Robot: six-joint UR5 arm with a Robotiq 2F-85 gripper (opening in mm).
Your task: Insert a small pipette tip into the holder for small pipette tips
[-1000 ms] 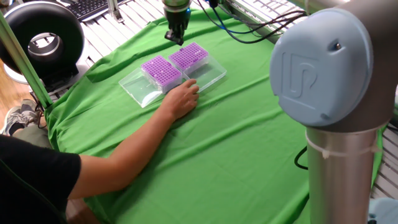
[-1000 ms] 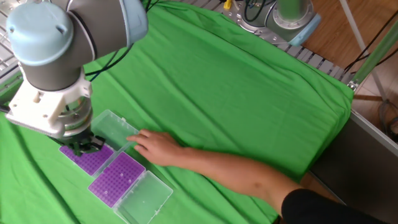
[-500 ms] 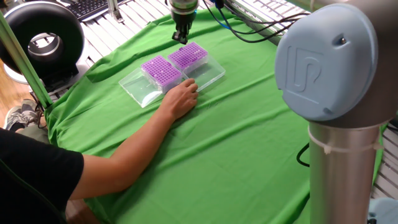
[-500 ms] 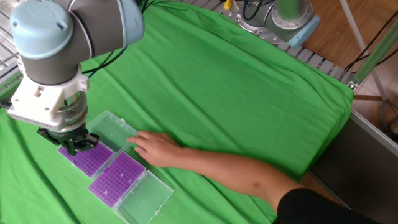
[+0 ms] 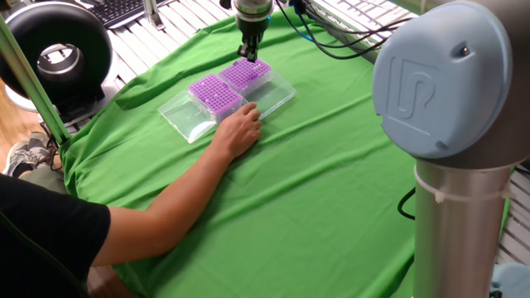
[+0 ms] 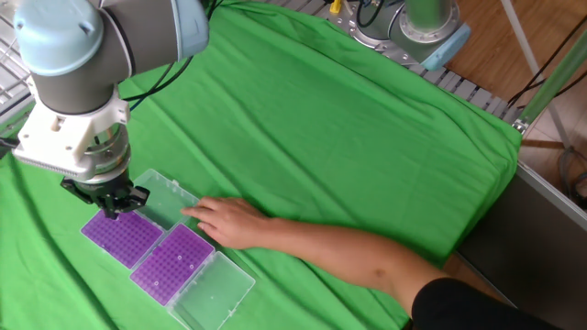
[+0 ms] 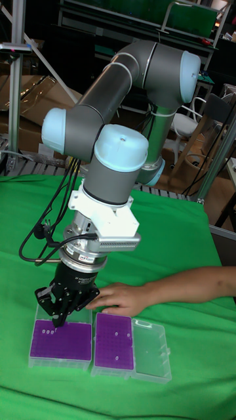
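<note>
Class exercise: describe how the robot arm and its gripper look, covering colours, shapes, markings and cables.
The arm is made of grey tubes with pale blue round joint caps bearing an embossed logo. A white block sits above the black gripper. Black cables hang beside it.

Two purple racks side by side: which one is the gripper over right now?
The gripper is over the rack on the left in the tall view, farther from the person's hand. The other rack sits just in front of that hand.

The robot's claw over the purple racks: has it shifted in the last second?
Yes. The gripper has moved toward the far edge of the far purple rack, away from the person's hand.
</note>
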